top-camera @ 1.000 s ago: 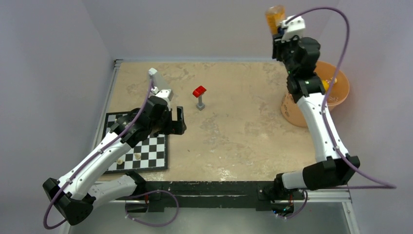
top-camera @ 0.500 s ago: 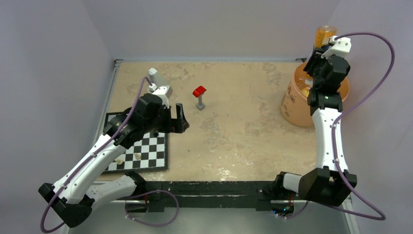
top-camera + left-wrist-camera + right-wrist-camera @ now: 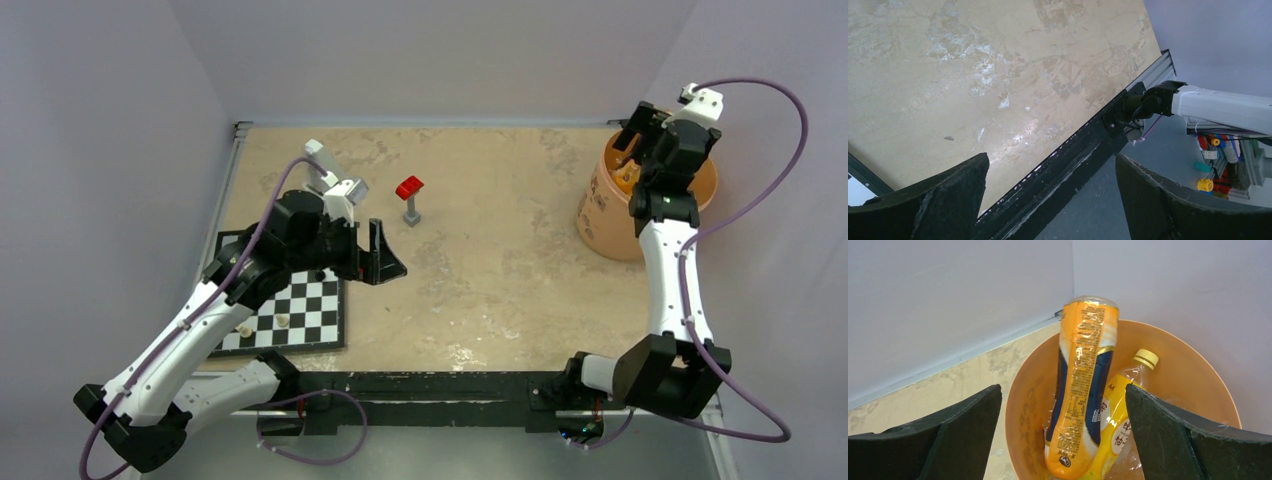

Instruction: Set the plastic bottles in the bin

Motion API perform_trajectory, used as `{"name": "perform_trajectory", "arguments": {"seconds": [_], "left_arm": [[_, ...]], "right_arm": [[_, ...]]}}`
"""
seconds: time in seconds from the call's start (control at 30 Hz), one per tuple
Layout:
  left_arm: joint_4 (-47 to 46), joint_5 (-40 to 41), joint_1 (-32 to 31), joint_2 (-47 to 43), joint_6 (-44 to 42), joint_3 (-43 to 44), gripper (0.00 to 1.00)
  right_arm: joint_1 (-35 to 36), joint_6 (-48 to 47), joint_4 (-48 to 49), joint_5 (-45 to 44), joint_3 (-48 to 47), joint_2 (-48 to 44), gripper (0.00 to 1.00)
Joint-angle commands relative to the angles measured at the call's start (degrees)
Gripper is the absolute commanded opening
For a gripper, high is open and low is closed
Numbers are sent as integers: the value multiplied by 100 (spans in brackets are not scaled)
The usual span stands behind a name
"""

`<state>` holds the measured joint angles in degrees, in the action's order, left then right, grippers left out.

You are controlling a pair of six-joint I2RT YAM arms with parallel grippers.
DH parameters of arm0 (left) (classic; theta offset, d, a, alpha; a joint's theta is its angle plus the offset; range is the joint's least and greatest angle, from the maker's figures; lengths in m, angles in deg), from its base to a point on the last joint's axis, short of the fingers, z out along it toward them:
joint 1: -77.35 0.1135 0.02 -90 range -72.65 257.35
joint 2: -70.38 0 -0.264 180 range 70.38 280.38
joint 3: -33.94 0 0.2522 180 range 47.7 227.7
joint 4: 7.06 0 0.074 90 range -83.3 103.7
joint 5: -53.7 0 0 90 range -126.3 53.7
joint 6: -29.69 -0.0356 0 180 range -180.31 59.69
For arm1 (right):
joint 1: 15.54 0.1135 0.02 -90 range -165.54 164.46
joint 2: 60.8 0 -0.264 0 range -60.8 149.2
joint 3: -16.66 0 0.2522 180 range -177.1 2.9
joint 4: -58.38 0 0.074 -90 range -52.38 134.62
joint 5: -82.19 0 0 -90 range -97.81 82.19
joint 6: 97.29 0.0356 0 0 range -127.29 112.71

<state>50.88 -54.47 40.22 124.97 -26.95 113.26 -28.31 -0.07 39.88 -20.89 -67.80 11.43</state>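
Observation:
My right gripper (image 3: 640, 128) hangs open over the bin (image 3: 600, 215), the round peach-orange bucket at the table's far right. In the right wrist view an orange-yellow plastic bottle (image 3: 1083, 390) with a printed label lies free between the wide-spread fingers of that gripper (image 3: 1063, 390), pointing down into the bin (image 3: 1198, 370). Neither finger touches it. A second yellow bottle (image 3: 1123, 410) with a yellow cap leans inside the bin beside it. My left gripper (image 3: 386, 250) stands open and empty over the table's left half; its wrist view shows the gripper (image 3: 1052, 157) above the bare table top and front rail.
A red-topped grey stand (image 3: 409, 195) stands mid-table. A white wedge-shaped device (image 3: 320, 160) sits behind the left arm. A chessboard (image 3: 300, 315) with small pieces lies at the near left. The black front rail (image 3: 1073, 155) marks the near edge.
The right arm swung right and came down over the bin, then its gripper opened and let go of the orange-yellow bottle. The left gripper shifted slightly right.

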Motion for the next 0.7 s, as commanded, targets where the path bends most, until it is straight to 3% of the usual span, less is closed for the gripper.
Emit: {"name": "perform_trajectory", "arguments": {"seconds": [0.0,0.17,0.27,0.43,0.67], "left_arm": [[-274,-314,47,-160,87,123,100],[-212,-239,46,-351,217,121,100],[-1,105,42,-517,333,154,100],[932,1274,47,-714,709,329,100],[1309,1982,44,-1444,1150,-128,100]], "right_arm": [[-7,189,-7,535,-184,-545,98],[140,304,-453,1934,-308,-894,98],[654,7,-1312,1858,-765,-843,98],[2128,-409,-1713,1208,-710,-1223,98],[3355,211,-2117,1125,-231,-1503,98]]}}
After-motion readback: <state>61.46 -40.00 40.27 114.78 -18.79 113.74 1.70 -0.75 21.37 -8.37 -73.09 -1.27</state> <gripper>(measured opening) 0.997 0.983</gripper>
